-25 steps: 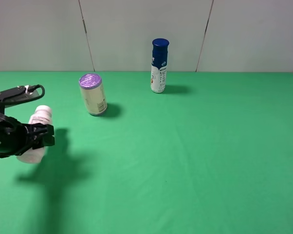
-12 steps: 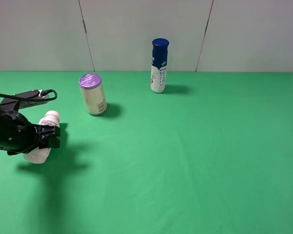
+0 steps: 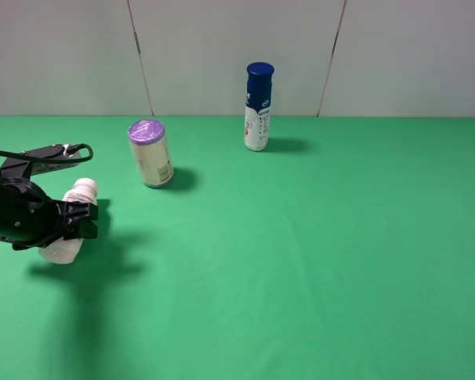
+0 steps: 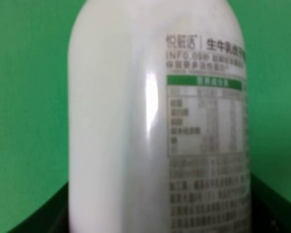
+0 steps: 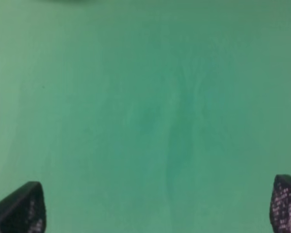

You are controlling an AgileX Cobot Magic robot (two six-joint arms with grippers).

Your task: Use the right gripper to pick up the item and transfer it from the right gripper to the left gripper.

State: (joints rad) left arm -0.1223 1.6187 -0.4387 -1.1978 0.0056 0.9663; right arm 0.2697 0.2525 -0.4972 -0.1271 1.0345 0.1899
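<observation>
We see the black left gripper (image 3: 77, 220) clamped on the smooth white plastic bottle (image 3: 70, 223) with its wide screw cap, held tilted above the green felt-like table (image 3: 301, 253). Beyond it stands a purple-lidded cream cylindrical can (image 3: 150, 153); farther off, a slim blue-capped bottle (image 3: 258, 107). The right gripper (image 5: 155, 206) shows textured black jaw tips spread apart over bare cloth.
</observation>
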